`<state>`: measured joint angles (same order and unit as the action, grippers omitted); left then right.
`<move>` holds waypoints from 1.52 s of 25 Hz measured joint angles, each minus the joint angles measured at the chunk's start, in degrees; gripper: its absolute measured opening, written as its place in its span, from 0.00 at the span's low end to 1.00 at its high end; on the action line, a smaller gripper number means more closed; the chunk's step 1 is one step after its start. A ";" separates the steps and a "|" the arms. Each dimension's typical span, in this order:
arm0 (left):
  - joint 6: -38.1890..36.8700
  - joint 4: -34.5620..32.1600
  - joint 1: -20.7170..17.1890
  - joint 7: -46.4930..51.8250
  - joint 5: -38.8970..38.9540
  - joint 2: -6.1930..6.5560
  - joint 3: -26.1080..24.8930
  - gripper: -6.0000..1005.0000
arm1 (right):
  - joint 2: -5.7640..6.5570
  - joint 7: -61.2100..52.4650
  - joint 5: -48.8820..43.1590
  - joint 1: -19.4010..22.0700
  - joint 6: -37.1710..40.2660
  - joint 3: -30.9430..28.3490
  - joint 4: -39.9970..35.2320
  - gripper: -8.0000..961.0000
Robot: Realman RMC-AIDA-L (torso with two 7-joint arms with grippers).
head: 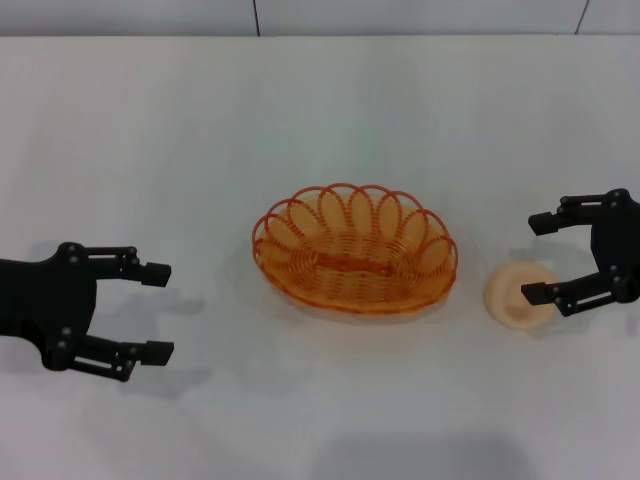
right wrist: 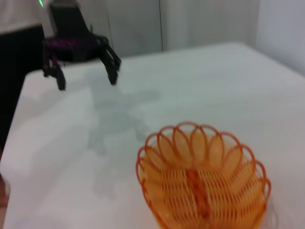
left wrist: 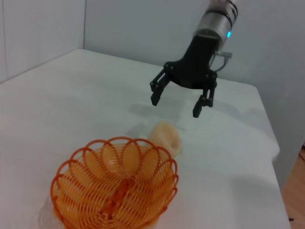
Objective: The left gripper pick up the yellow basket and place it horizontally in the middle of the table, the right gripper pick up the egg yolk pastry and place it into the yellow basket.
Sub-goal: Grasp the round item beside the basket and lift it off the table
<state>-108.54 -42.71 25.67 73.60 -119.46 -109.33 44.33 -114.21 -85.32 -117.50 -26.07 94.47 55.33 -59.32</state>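
The yellow basket lies lengthwise across the middle of the white table, empty; it also shows in the left wrist view and the right wrist view. The egg yolk pastry sits on the table just right of the basket and shows behind it in the left wrist view. My right gripper is open above the pastry's right side, also seen in the left wrist view. My left gripper is open and empty, well left of the basket, also seen in the right wrist view.
The table's far edge meets a pale wall. Bare tabletop lies between my left gripper and the basket and along the front edge.
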 joint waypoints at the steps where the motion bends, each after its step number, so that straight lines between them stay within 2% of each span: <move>1: 0.00 0.00 -0.20 -0.15 -0.03 0.00 -0.01 0.87 | 0.01 -1.47 -0.97 -0.34 0.14 0.35 -0.98 0.91; 6: -0.10 -0.09 -1.17 -1.01 -0.37 0.00 -0.03 0.87 | -0.35 -12.08 -8.91 -3.69 0.78 1.29 -5.45 0.91; 10: -0.05 -0.03 -1.80 -1.86 -0.64 0.00 -0.33 0.87 | -0.47 -18.40 -13.32 -6.61 1.97 1.90 -5.93 0.91; 20: -0.11 -0.43 -0.95 -1.78 -0.50 -0.33 -0.32 0.87 | -0.76 -20.37 -17.98 -7.88 0.51 3.05 -2.99 0.91; 31: 0.05 -0.53 -0.61 -1.47 -0.64 -0.37 -0.29 0.87 | -1.11 -18.37 -17.36 -8.10 -4.80 6.03 1.62 0.54; 38: 0.17 -0.53 -0.44 -1.45 -0.64 -0.44 -0.12 0.87 | -1.19 -17.88 -15.73 -7.99 -5.75 6.27 1.77 0.43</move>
<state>-108.37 -43.24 25.22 72.16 -120.09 -109.77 44.20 -115.40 -103.20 -133.22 -34.07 88.72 61.59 -57.56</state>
